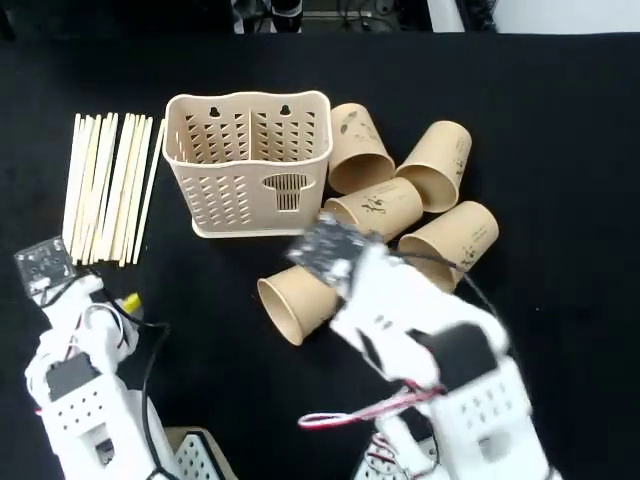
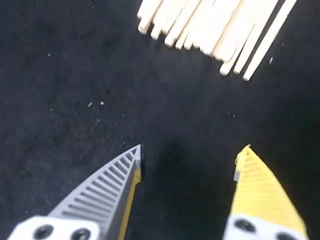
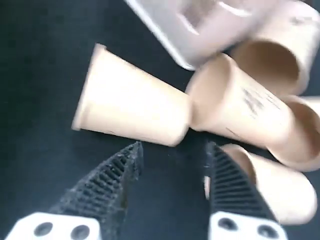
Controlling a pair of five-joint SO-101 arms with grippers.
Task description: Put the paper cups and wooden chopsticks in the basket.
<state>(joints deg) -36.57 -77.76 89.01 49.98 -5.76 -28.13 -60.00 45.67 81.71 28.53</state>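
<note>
**Cups and chopsticks all outside the basket**

Five tan paper cups (image 1: 375, 207) lie on their sides beside the slotted plastic basket (image 1: 248, 190). Flat wooden chopsticks (image 1: 108, 185) lie in a row on its other side, on the black table (image 1: 560, 120). The right claw (image 3: 172, 150) is spread and empty, just beside the nearest cup (image 3: 132, 110). The ribbed left claw (image 2: 190, 155) is spread and empty near the chopstick ends.

Black table (image 1: 560, 110), pale surface (image 1: 575, 14) beyond

- left arm (image 1: 75, 385): sits at 7 o'clock in the high view, folded, wrist pointing to 12 o'clock
- left gripper (image 2: 192, 150): jaws wide apart
- right arm (image 1: 430, 340): at 5 o'clock, stretched toward 11 o'clock
- right gripper (image 3: 173, 147): jaws apart
</note>
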